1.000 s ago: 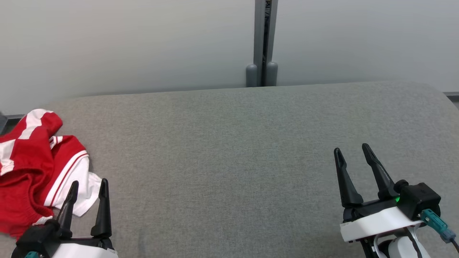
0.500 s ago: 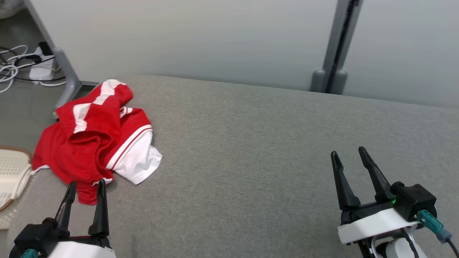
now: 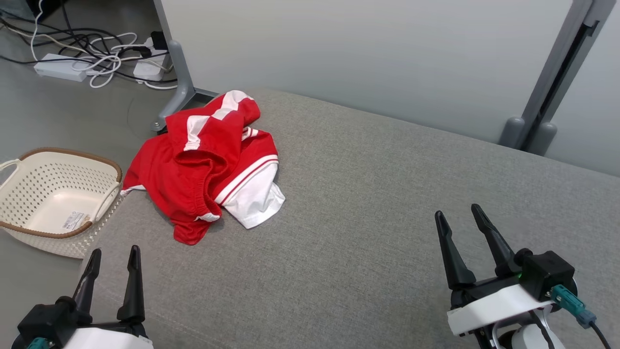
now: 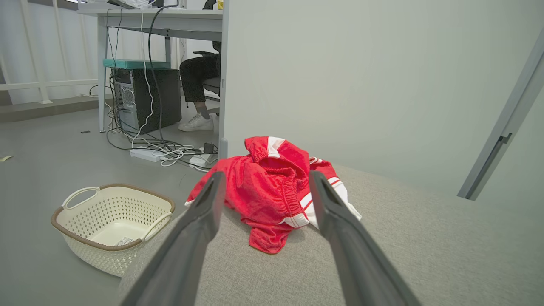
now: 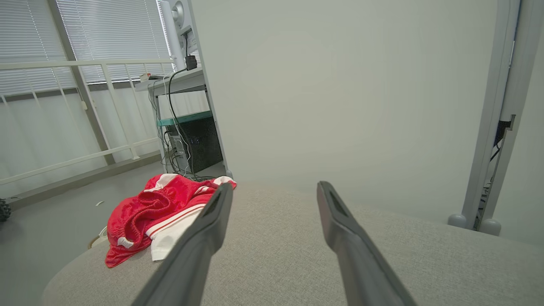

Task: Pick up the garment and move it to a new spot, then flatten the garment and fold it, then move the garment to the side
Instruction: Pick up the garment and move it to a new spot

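Grey fabric surface (image 3: 368, 203) bears the garment (image 3: 203, 160); basket (image 3: 34, 182) and cables (image 3: 104, 63) on floor (image 3: 72, 116)

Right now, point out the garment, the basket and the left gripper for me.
garment (image 3: 193, 169), head view, on the bunched red cloth at its middle.
basket (image 3: 72, 151), head view, on its brown far rim.
left gripper (image 3: 115, 249), head view, midway between its two fingertips.

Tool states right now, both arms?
Left tool: open, empty, short of the garment.
Right tool: open, empty.
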Tool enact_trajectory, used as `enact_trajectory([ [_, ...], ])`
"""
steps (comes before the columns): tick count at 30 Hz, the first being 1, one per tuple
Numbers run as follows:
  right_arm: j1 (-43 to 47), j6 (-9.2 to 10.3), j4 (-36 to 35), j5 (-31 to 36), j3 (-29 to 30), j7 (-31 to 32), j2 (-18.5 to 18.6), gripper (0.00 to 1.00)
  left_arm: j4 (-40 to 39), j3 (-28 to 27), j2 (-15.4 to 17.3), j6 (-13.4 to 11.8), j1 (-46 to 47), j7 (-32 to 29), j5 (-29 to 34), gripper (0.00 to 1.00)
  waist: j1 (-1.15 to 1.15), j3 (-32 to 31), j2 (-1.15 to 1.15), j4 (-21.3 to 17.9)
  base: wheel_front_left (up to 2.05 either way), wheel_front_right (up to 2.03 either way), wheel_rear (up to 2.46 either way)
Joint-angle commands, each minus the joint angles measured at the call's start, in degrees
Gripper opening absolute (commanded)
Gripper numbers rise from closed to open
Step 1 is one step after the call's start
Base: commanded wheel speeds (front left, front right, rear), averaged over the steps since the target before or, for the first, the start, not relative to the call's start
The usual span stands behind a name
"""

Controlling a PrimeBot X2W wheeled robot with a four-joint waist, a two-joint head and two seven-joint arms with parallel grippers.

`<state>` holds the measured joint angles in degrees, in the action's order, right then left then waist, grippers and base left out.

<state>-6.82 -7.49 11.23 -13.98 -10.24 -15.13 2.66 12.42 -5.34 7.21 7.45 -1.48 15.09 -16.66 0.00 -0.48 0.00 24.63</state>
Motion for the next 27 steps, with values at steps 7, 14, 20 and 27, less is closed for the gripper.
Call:
enact_trajectory([
  [7, -0.4, -0.01, 0.4, -0.5, -0.9, 0.0, 0.4, 1.0, 1.0, -0.7, 0.4, 0.0, 0.5, 0.1, -1.0, 1.0, 0.0, -0.9, 0.0, 0.2, 0.0, 0.0, 0.0],
  [14, 0.0, -0.01, 0.5, -0.5, -1.2, 0.0, 0.4, 1.0, -0.6, -1.0, 3.1, -0.1, 3.5, -5.4, -2.1, 1.0, 0.0, -1.2, 0.0, -0.8, 0.0, 0.0, 0.0],
  [20, -0.8, -0.01, 0.1, -0.2, -2.2, 0.0, 0.4, 1.0, -2.0, 0.1, 8.6, -0.1, 10.4, -17.3, -2.4, 1.0, 0.0, -0.9, 0.0, -2.3, 0.0, 0.0, 0.0],
  [27, -2.5, -0.01, -0.9, 1.9, -3.3, 0.0, 0.4, 1.0, 3.8, 4.8, 16.3, 0.0, 21.6, -25.7, -8.0, 1.0, 0.0, 1.5, 0.0, -5.1, 0.0, 0.0, 0.0],
])
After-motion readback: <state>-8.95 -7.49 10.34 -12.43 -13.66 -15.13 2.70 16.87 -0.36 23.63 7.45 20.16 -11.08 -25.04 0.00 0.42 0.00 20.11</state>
